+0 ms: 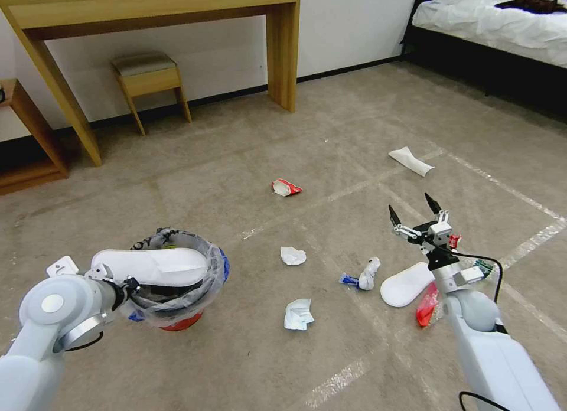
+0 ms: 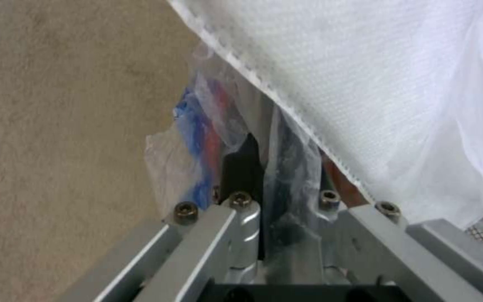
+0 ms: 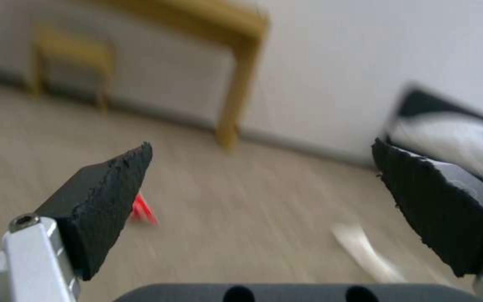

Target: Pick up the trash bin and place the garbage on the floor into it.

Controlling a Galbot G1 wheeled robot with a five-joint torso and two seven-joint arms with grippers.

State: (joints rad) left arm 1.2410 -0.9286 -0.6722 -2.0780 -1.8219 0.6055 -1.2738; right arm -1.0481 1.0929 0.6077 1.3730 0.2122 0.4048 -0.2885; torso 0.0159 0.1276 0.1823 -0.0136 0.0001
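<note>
1. Head view: L gripper [image 1: 131, 286] at near rim of trash bin [image 1: 183, 316], low left on floor [image 1: 248, 151]. Fingers hidden behind bag lining here. White slipper [image 1: 155, 266] lies across bin mouth, toe toward the arm.
2. Head view: R gripper [image 1: 415, 212] raised above floor on right, fingers spread wide, nothing between them. Just beside R arm: second white slipper [image 1: 406, 284], red wrapper [image 1: 426, 307].
3. Head view, litter loose on carpet: crumpled paper [image 1: 292, 255] and another paper wad [image 1: 298, 314] mid-floor; white/blue bundle [image 1: 363, 275] near second slipper; red-white wrapper [image 1: 286, 188] farther out; flat white piece [image 1: 410, 160] toward bed [image 1: 496, 15]. Wooden desk [image 1: 159, 9] and stool [image 1: 147, 80] at wall.
4. L wrist view: L gripper [image 2: 278, 184] fingers closed close together on bin rim w/ clear bag pinched between. Slipper [image 2: 392, 92] fabric overhangs them.
5. R wrist view: R gripper [image 3: 264, 180] pads [image 3: 105, 197] far apart, empty. Beyond: carpet, red wrapper [image 3: 144, 209], desk leg; blurred.
</note>
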